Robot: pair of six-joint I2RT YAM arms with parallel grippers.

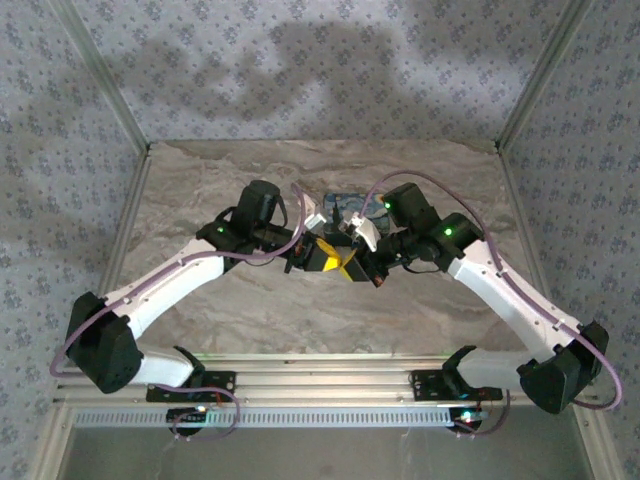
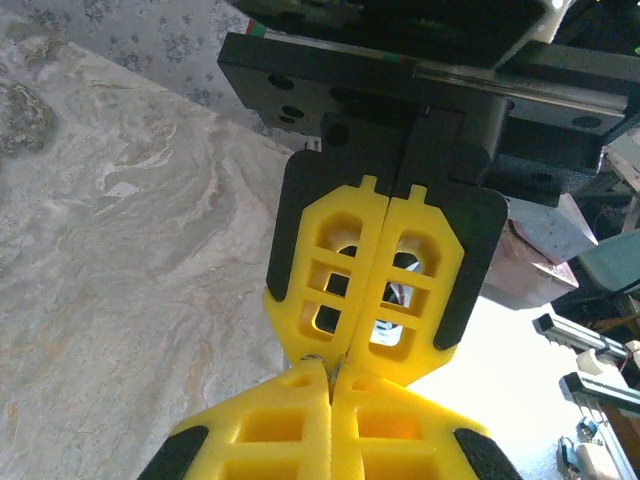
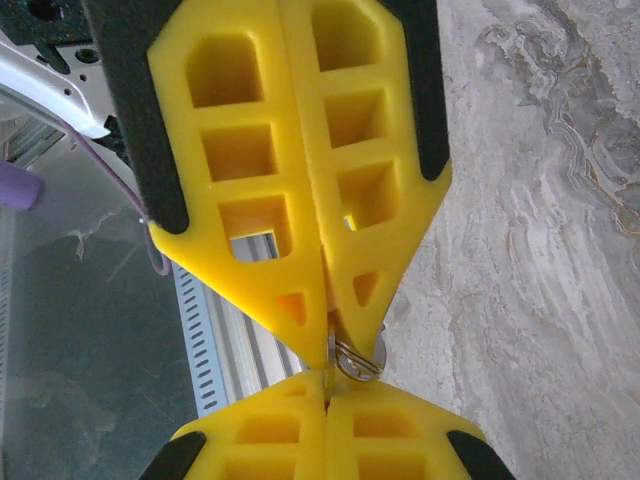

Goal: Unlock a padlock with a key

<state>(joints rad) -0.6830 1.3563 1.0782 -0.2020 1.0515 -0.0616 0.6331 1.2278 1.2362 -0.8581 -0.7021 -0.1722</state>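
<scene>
We see the key (image 3: 331,350) in the right wrist view as a thin sliver of metal with a small ring (image 3: 356,360) hanging beside it, held up off the bench (image 1: 300,310) near its middle. The sliver lies in the seam at the tips of the left hand (image 3: 335,335) and runs on into the seam of the right hand (image 3: 327,392), so both hands pinch it. We cannot make out its blade or colour.

Both hands are closed, each pair of yellow fingers (image 3: 250,150) pressed flat together. They meet tip to tip, the left hand coming in from the left and the right hand from the right.

From above, we find a box with a blue painted lid on the bench just beyond the meeting hands, on the far side of them. It is partly hidden by the wrists and cables. It is apart from the key.
</scene>
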